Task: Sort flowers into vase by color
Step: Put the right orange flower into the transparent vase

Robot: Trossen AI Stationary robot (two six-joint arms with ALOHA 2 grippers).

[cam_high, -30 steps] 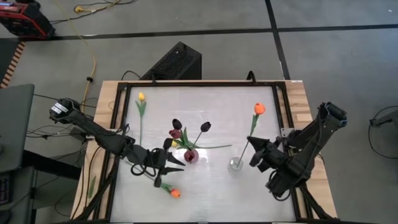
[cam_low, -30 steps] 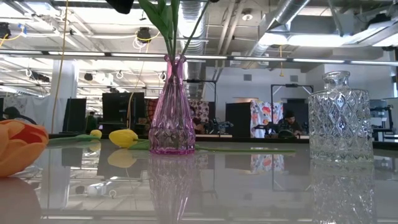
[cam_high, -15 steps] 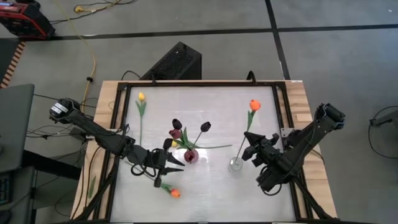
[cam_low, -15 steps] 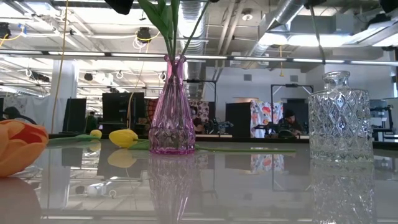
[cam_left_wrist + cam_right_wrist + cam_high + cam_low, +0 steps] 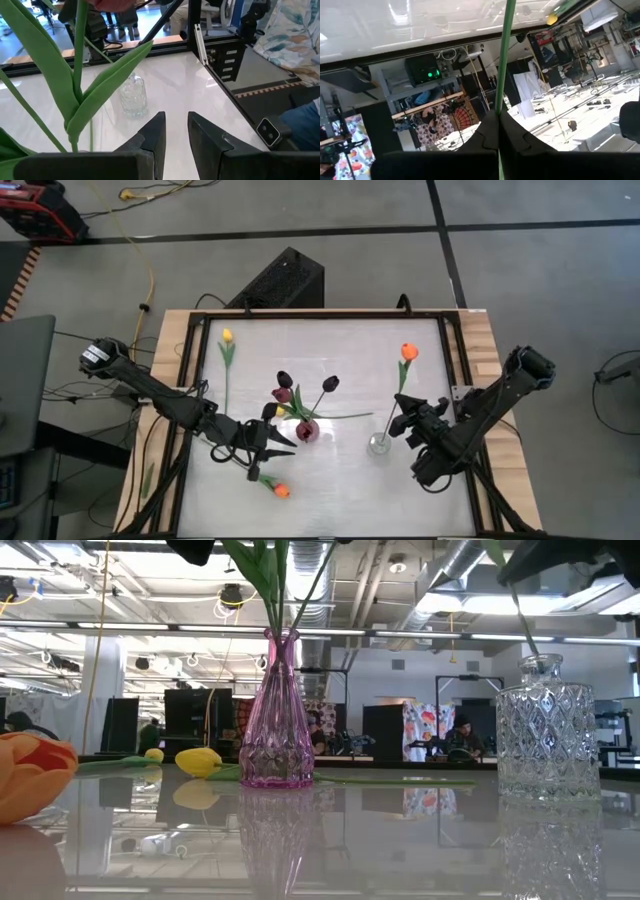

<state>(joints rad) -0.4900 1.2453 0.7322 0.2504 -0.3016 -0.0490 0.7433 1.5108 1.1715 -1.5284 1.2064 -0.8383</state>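
An orange tulip (image 5: 408, 351) stands slanted with its stem end in the clear glass vase (image 5: 380, 444), (image 5: 545, 730). My right gripper (image 5: 403, 421) is shut on its stem. Several dark maroon tulips (image 5: 285, 379) stand in the pink vase (image 5: 307, 430), (image 5: 277, 720). My left gripper (image 5: 288, 442), (image 5: 176, 127) waits just left of the pink vase, fingers open by a narrow gap with nothing between them. A yellow tulip (image 5: 227, 336) and another orange tulip (image 5: 282, 491), (image 5: 30, 775) lie flat on the table. My right gripper (image 5: 498, 120) pinches the orange tulip's thin green stem (image 5: 504, 85) between its two fingers, on the stem's lower part just above the clear vase. The fingers come from the table's right side, across the stem. The tulip leans, head toward the far edge, lower end (image 5: 527, 645) inside the vase's neck.
A second yellow head (image 5: 200, 761) and a loose green stem (image 5: 340, 417) lie by the pink vase. A black frame (image 5: 300, 313) rims the white table. Broad green leaves (image 5: 95, 95) rise close before my left wrist camera.
My right gripper has carried the orange tulip a little toward the table's left and downward. The stem's lower end, earlier outside the clear vase, now reaches into its neck, and the head has shifted left and toward the far edge. The left arm has kept still.
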